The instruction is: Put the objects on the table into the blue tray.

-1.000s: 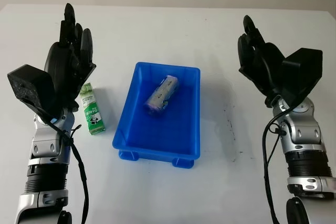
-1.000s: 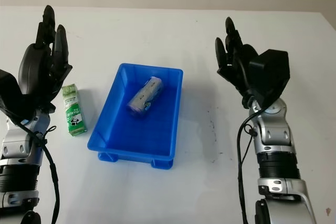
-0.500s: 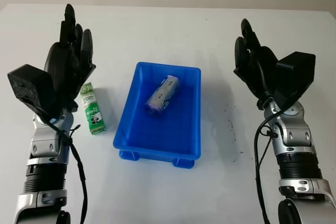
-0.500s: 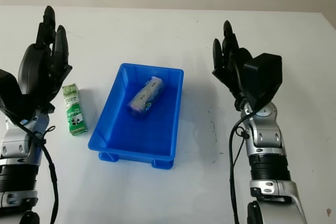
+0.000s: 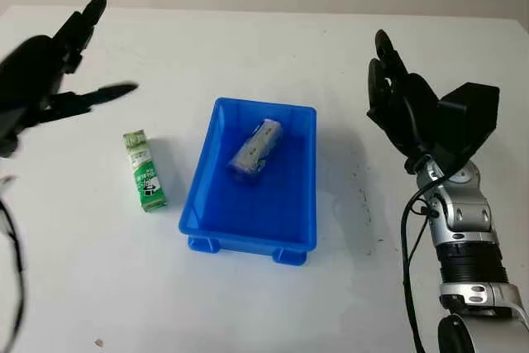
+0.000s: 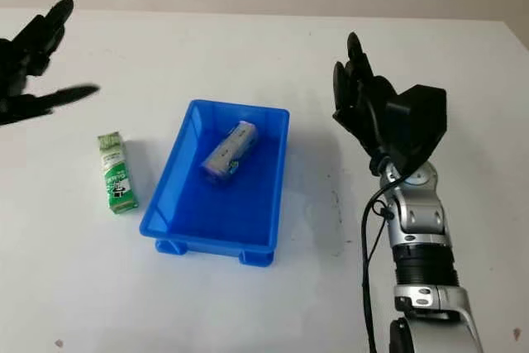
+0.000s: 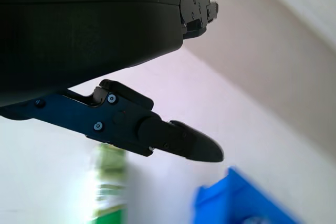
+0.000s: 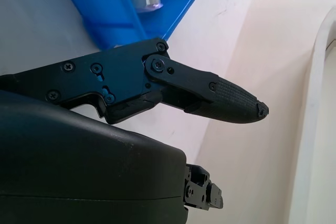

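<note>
The green carton lies on the surface just left of the blue tray, long axis along the tray's side. The open, empty left hand hovers beyond it, nearer than the open right hand.
</note>
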{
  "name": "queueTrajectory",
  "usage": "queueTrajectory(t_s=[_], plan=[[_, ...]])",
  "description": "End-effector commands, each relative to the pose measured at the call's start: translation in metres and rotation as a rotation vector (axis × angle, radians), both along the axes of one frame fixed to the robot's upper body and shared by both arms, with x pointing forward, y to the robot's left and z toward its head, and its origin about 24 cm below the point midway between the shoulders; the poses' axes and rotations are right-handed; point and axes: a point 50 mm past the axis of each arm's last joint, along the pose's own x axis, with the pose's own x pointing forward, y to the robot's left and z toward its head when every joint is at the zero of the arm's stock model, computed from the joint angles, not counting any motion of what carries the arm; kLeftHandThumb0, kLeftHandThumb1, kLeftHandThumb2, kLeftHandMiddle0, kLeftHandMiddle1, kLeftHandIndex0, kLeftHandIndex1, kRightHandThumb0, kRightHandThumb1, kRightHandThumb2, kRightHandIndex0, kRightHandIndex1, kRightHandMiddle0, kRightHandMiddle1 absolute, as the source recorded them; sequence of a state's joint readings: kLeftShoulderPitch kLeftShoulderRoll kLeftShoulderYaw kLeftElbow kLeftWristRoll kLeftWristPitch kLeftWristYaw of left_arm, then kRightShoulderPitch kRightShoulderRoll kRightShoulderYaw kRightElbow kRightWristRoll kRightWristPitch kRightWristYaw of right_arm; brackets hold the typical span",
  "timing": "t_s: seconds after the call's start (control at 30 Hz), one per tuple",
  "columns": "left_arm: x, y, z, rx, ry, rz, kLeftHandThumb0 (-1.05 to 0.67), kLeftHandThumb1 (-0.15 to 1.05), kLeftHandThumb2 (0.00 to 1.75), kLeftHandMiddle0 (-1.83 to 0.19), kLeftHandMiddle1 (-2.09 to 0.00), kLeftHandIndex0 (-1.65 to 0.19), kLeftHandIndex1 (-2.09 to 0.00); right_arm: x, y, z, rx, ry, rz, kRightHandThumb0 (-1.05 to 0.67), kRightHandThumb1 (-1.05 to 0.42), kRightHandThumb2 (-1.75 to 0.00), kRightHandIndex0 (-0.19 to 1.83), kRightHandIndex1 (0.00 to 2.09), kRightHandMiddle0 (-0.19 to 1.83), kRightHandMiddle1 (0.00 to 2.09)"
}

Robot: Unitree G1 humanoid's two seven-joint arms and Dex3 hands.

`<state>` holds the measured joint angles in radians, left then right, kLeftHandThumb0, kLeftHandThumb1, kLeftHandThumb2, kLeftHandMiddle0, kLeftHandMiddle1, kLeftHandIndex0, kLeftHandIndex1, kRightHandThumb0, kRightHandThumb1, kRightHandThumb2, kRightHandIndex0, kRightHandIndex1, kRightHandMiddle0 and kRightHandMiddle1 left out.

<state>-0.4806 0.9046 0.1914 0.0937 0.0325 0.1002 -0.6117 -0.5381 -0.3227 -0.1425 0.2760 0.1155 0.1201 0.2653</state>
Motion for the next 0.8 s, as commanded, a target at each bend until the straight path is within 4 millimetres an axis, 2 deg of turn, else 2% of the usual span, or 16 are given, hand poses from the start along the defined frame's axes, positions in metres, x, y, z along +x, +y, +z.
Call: queueTrajectory(t_s=[0.0, 0.07, 0.13, 0.23, 0.4, 0.57, 0.77], plan=[[-0.004, -0.003, 0.008, 0.107, 0.026, -0.020, -0.52, 0.85, 0.03, 0.19, -0.01, 0.16, -0.04, -0.003, -0.006, 0.002, -0.008, -0.009, -0.007, -0.72, -1.05, -0.78, -0.19, 0.00, -0.19, 0.00], [-0.007, -0.006, 0.013, 0.249, 0.041, -0.047, -0.49, 0.81, 0.03, 0.19, 0.00, 0.16, -0.04, -0.003, -0.006, 0.002, -0.012, -0.012, -0.004, -0.72, -1.05, -0.77, -0.19, 0.00, -0.19, 0.00], [-0.009, -0.008, 0.014, 0.372, 0.055, -0.063, -0.55, 0.81, 0.04, 0.19, -0.02, 0.17, -0.04, -0.003, -0.007, 0.002, -0.014, -0.012, -0.002, -0.72, -1.05, -0.77, -0.19, 0.00, -0.19, 0.00], [-0.008, -0.011, 0.008, 0.481, 0.058, -0.114, -0.54, 0.78, 0.04, 0.19, -0.03, 0.18, -0.04, -0.003, -0.006, 0.002, -0.013, -0.006, 0.001, -0.73, -1.05, -0.77, -0.19, 0.00, -0.19, 0.00], [-0.007, -0.019, -0.001, 0.825, -0.012, -0.189, -0.53, 0.82, 0.06, 0.17, -0.05, 0.15, -0.06, -0.003, -0.005, 0.001, -0.009, -0.002, -0.001, -0.72, -1.05, -0.78, -0.19, 0.00, -0.19, 0.00], [-0.007, -0.022, -0.009, 0.989, -0.083, -0.237, -0.41, 0.84, 0.06, 0.12, -0.07, 0.11, -0.07, -0.004, -0.005, 0.000, 0.001, -0.003, -0.002, -0.71, -1.05, -0.78, -0.19, 0.00, -0.19, 0.00], [-0.006, -0.029, -0.029, 1.168, -0.135, -0.342, -0.43, 0.86, 0.06, 0.06, -0.07, 0.04, -0.09, -0.004, -0.007, -0.001, -0.001, -0.002, -0.007, -0.74, -1.05, -0.78, -0.19, 0.00, -0.19, 0.00]])
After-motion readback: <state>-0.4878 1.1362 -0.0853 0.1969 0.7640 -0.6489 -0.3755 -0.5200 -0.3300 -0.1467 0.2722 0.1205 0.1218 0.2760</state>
